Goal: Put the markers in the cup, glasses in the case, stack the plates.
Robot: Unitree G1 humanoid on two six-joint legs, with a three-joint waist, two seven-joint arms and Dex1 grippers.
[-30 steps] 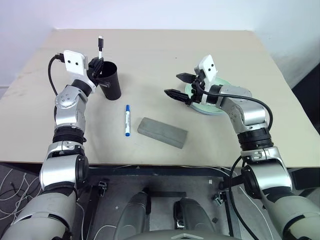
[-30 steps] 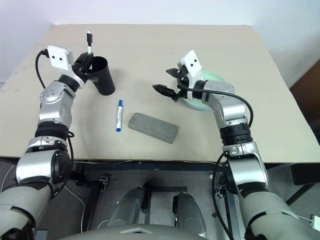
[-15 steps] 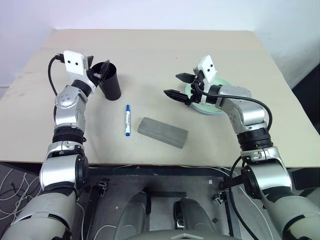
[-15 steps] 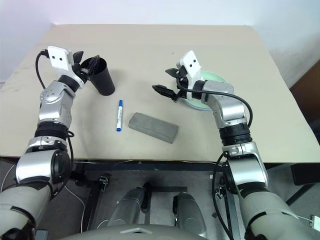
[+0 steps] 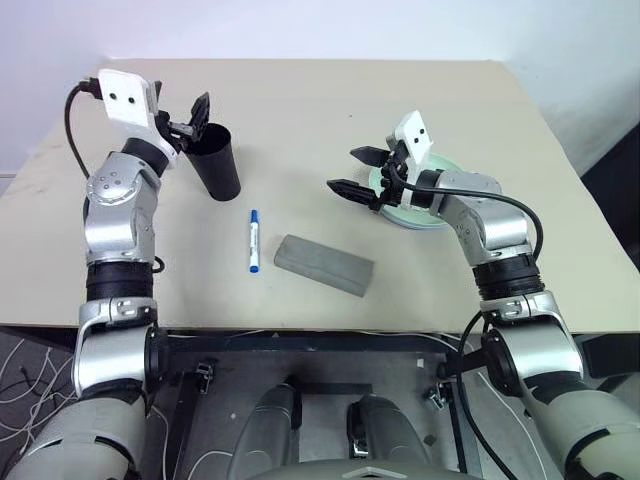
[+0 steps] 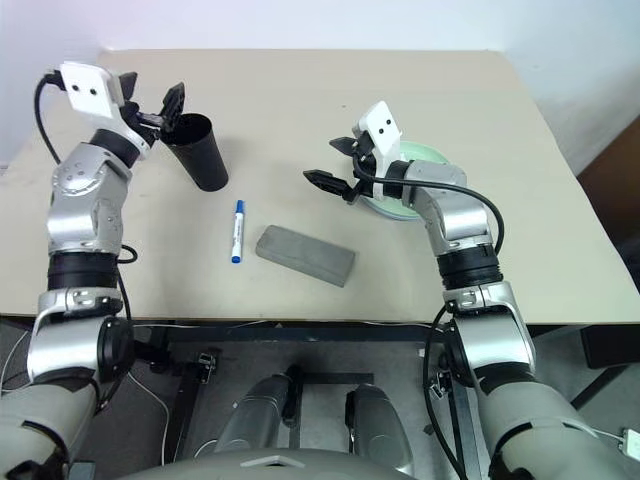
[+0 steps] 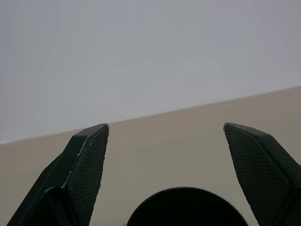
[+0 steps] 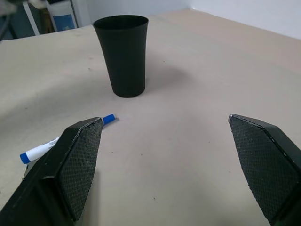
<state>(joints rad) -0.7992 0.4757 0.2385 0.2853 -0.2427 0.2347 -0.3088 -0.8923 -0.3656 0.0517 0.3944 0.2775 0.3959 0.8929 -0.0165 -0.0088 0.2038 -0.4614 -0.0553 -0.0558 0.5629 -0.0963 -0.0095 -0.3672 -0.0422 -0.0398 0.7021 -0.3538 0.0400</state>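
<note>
The left gripper (image 5: 196,116) hung just above the rim of the black cup (image 5: 217,165), its 2 fingers spread wide and holding nothing. The right gripper (image 5: 351,171) was spread just as wide and empty, raised beside the stacked plates (image 5: 437,215). A blue-capped marker (image 5: 253,241) lay on the table (image 5: 320,100) near the grey case (image 5: 324,264).

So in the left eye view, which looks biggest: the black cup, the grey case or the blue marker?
1. Grey frosted oblong glasses case, longest and broadest.
2. Tall matte black plastic cup; it stands farther from the camera, so the gap may be overstated.
3. Slim white marker with blue cap, clearly smallest.
</note>
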